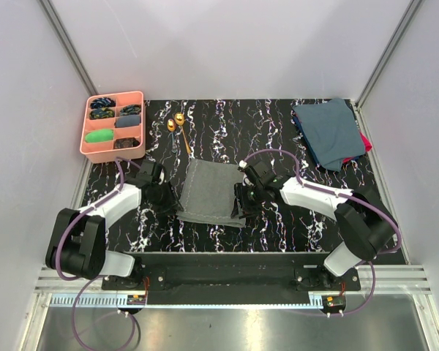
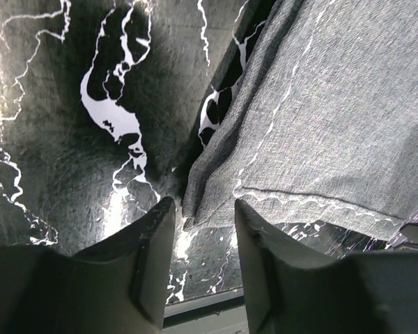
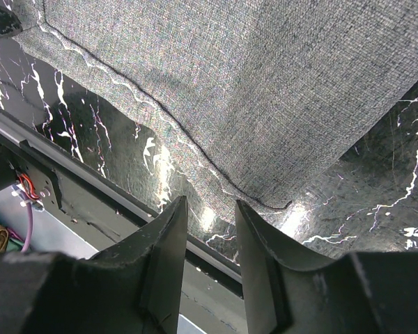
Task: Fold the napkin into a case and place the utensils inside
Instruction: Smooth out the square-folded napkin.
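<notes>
Grey napkin (image 1: pixel 212 191) lies at centre frame. Left gripper (image 1: pixel 163 196) and right gripper (image 1: pixel 241 205) flank its lower corners, jaws partly apart, empty.

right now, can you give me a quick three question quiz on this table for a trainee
1. True or false: the utensils lie on the napkin.
2. What lies at the far right of the table? A the utensils, B dark blue-teal cloths, C the napkin.
3. In the left wrist view, are the left fingers closed or apart?

Key: 1 false; 2 B; 3 apart.
</notes>
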Available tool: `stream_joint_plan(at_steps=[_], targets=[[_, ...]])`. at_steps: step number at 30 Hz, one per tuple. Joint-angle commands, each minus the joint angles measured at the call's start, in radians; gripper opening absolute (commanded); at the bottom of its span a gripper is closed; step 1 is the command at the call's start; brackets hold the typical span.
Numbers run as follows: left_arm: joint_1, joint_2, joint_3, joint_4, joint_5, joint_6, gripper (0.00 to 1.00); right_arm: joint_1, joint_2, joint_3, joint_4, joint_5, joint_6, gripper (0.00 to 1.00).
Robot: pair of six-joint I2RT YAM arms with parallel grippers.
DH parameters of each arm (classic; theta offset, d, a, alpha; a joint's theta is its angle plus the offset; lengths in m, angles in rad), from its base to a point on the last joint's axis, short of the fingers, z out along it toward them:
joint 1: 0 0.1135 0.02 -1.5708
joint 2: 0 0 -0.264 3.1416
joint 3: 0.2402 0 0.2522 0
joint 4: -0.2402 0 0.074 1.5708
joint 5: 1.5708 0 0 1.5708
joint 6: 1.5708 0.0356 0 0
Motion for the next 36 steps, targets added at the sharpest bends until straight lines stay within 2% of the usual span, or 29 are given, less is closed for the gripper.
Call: stream_joint_plan(at_steps=[1, 4, 9, 15, 16, 17, 20, 21, 22, 29, 36], targets=[[-0.002, -0.006, -0.009, 0.057, -0.005, 0.011, 0.37, -0.002, -0.024, 0.022, 0.012, 0.007, -0.013, 0.42], [-0.002, -0.005, -0.009, 0.067, -0.007, 0.011, 0.33, -0.004, -0.018, 0.022, 0.010, 0.002, -0.012, 0.42], [-0.002, 0.021, -0.009, 0.076, 0.009, 0.011, 0.37, -0.002, -0.022, 0.022, 0.013, 0.004, -0.013, 0.42], [-0.002, 0.021, -0.012, 0.080, 0.018, 0.011, 0.33, -0.002, -0.008, 0.025, 0.015, 0.002, -0.012, 0.41], [-0.002, 0.020, -0.014, 0.088, 0.024, 0.011, 0.29, -0.002, -0.007, 0.026, 0.016, 0.002, -0.012, 0.41], [-0.002, 0.021, -0.014, 0.090, 0.032, 0.011, 0.21, -0.002, -0.004, 0.028, 0.016, 0.002, -0.010, 0.41], [-0.002, -0.005, -0.015, 0.090, 0.053, 0.007, 0.11, -0.002, 0.001, 0.037, 0.018, -0.002, -0.007, 0.41], [-0.002, -0.015, -0.015, 0.090, 0.062, 0.002, 0.03, -0.002, 0.002, 0.041, 0.018, -0.002, -0.007, 0.41], [-0.002, -0.040, -0.015, 0.079, 0.066, -0.002, 0.00, -0.002, 0.004, 0.045, 0.018, -0.002, -0.007, 0.41], [-0.020, -0.129, -0.023, 0.053, 0.105, -0.044, 0.00, -0.004, 0.038, 0.063, 0.028, -0.031, 0.005, 0.33], [-0.028, -0.083, -0.072, 0.091, 0.087, -0.053, 0.00, -0.002, 0.055, 0.039, 0.042, -0.031, 0.010, 0.28]])
